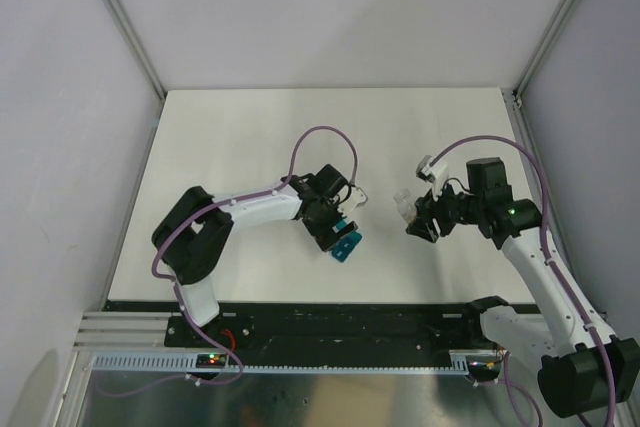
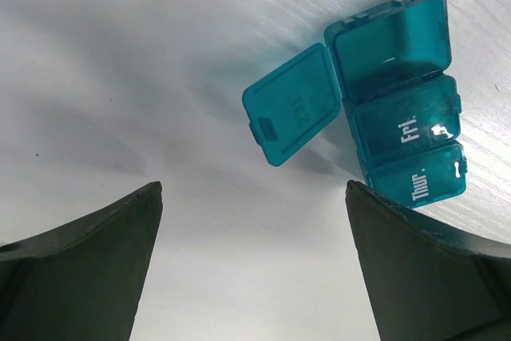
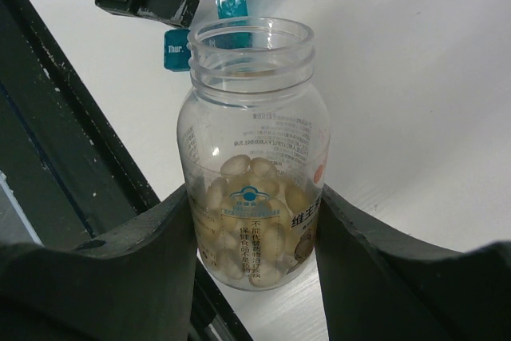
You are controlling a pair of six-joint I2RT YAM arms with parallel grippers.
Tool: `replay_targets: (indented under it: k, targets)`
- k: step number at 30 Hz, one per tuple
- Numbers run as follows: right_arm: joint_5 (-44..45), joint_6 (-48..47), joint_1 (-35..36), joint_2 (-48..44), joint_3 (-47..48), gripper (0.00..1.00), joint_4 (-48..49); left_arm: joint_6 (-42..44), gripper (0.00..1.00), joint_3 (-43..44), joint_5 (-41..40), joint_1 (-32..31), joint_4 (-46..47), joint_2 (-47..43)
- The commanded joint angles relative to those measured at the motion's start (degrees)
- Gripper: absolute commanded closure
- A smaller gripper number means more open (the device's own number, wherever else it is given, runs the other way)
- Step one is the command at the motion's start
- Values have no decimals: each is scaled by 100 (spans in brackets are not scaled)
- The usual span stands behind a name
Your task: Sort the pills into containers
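The teal container strip [image 2: 407,129] lies on the white table, with three joined compartments. Its end compartment [image 2: 390,41] is open, lid [image 2: 291,105] folded out; those marked "Fri." and "Thur." are closed. It also shows in the top view [image 1: 346,245] and behind the bottle in the right wrist view [image 3: 177,49]. My left gripper [image 2: 252,191] is open and empty, hovering just beside the strip [image 1: 338,230]. My right gripper [image 3: 254,197] is shut on an uncapped clear bottle [image 3: 254,157] holding several pale pills [image 3: 247,221]. In the top view the bottle [image 1: 404,205] is held above the table, right of the strip.
The white table [image 1: 250,137] is boxed in by grey walls and aluminium posts. A black rail [image 3: 72,157] runs along the near edge. The left arm's black wrist [image 3: 148,1] sits just beyond the bottle's mouth.
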Motion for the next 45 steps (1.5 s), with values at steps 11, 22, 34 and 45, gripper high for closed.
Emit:
replay_targets:
  k: [11,22,34,45]
  targets:
    - [176,-269,118,167,54,100,81,-52,0,-28,-11,-83,199,-262]
    - [415,-709,245,324,46,100,-16,163,0,-116,-109,191,237,-811]
    - [1197,-1266,940,1071,54,100,293,538,0,-561,565,798,228,-2353]
    - [1368,-1234,1560,1493,257,100,668,398,0,-770,1588,1288,247,-3360]
